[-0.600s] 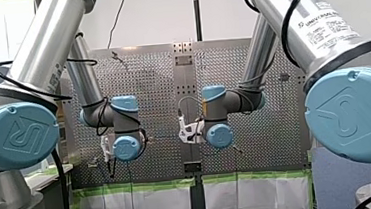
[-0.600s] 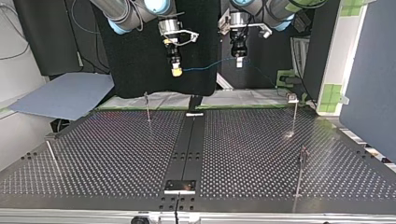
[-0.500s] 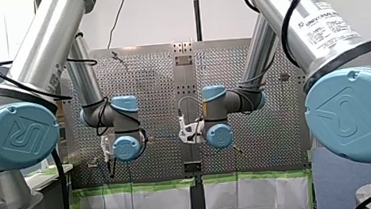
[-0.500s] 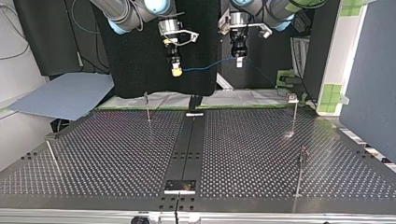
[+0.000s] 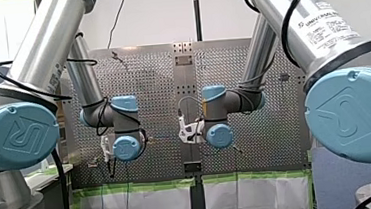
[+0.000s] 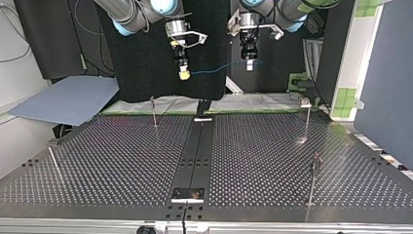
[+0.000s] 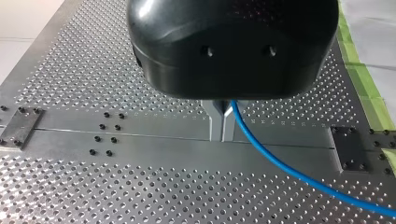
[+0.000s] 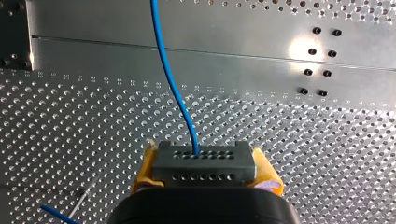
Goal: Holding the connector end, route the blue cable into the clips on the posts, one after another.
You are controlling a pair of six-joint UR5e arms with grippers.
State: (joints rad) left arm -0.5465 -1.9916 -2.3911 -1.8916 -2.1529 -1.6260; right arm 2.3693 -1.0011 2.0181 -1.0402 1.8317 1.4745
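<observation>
Perforated metal table [image 6: 122,165], read from the top view, nearest edge first. A dark centre strip [image 6: 195,156] runs away from the camera.

Closest in, at the view's right, stands the near post [image 6: 313,180], thin, with a small clip [image 6: 317,158] at its top. At the view's left is a leaning rod [image 6: 53,163].

Farther back are the left post [image 6: 154,113] and the right post [image 6: 307,119], each with a clip on top.

Past the far edge lies white sheeting [image 6: 253,102] edged in green tape, with a grey-blue sheet [image 6: 68,100] at the view's left.

Above that edge both arms point down. The right gripper [image 6: 183,74], at the view's left, has yellow pads. The right wrist view shows those pads clamped on either side of a dark connector [image 8: 204,158].

The blue cable [image 6: 216,68] leaves the connector's face and spans across, slightly sagging, to the left gripper [image 6: 249,65] at the view's right. It hangs in the air, well apart from every post.

In the left wrist view the metal fingers [image 7: 215,123] are drawn narrow onto the cable. It comes out beside them and trails off over the table.
</observation>
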